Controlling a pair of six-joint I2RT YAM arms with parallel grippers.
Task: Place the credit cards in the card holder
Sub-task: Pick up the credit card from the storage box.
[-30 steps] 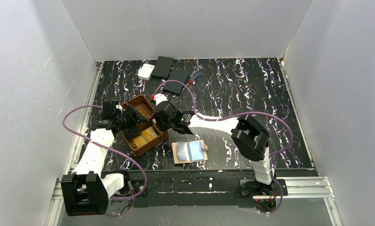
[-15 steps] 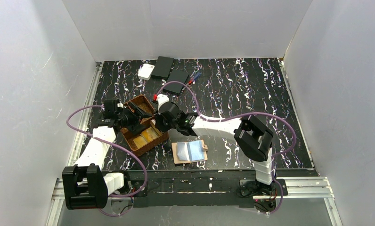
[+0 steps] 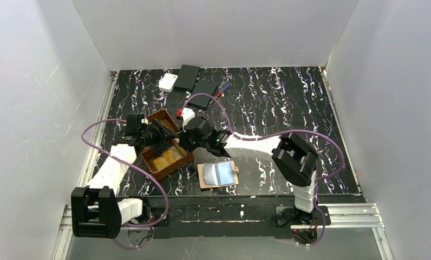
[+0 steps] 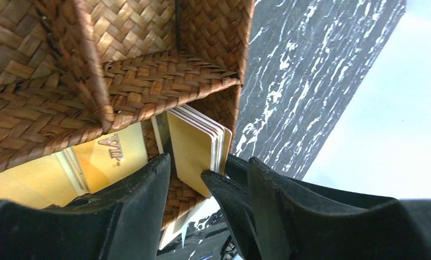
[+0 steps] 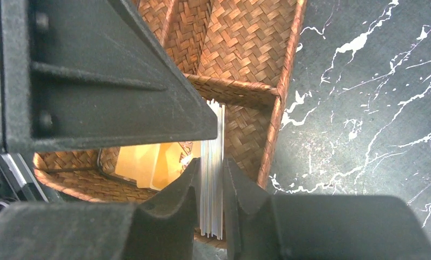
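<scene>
Two arms reach into the woven tray. The right gripper pinches a stack of credit cards edge-on. The left gripper stands partly open, straddling that stack and one of the right fingers. The card holder lies open on the table, just beside the tray.

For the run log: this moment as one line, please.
phase: card pickup | right gripper: shut on card stack in woven tray | left gripper: open around stack | card holder: open on table

Gold cards flat — in tray cmpt.
</scene>
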